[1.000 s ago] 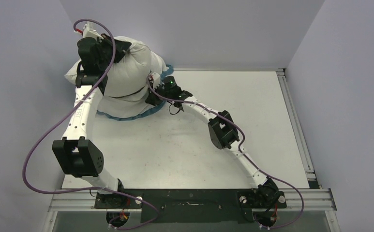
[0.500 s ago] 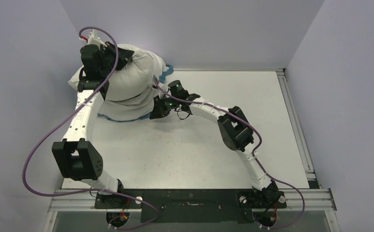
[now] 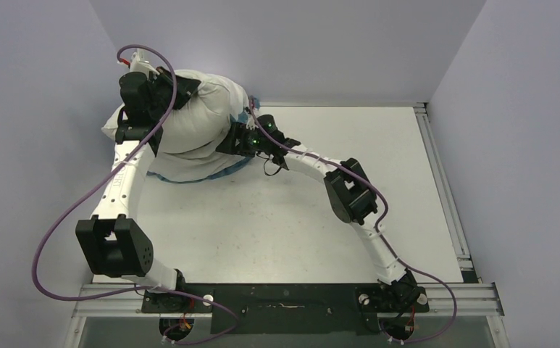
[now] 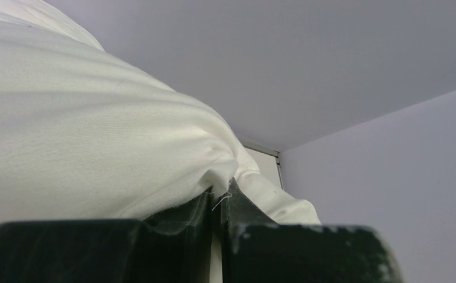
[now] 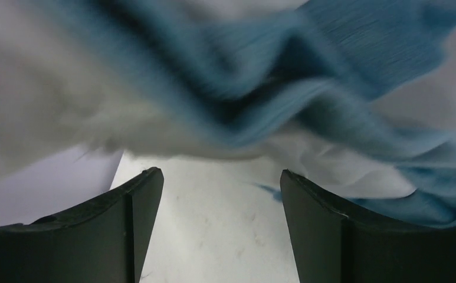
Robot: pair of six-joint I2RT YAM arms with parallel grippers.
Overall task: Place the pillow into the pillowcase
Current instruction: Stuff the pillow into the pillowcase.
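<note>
The white pillow [image 3: 197, 119] is bunched upright at the table's far left corner, and in the left wrist view the pillow [image 4: 95, 147] fills the left half. My left gripper [image 3: 175, 85] is at its top, and there the gripper [image 4: 222, 194] is shut on a pinched fold of the white fabric. The pillowcase [image 3: 215, 172] shows as a blue ruffled edge under the pillow's near side. My right gripper [image 3: 239, 139] is at the pillow's right flank. In its wrist view the gripper [image 5: 219, 174] is open with only table between the fingers, and the blurred blue pillowcase [image 5: 331, 65] hangs just beyond the tips.
The walls [image 3: 291, 43] stand close behind and left of the pillow. A metal rail [image 3: 443, 181] runs along the table's right edge. The white tabletop [image 3: 277, 217] spreads out in front of the pillow, with the right arm's elbow [image 3: 349, 196] above it.
My right gripper has opened; it dipped toward the blue edge at the pillow's near side, then came back up to its right flank. The left gripper stays shut at the top.
</note>
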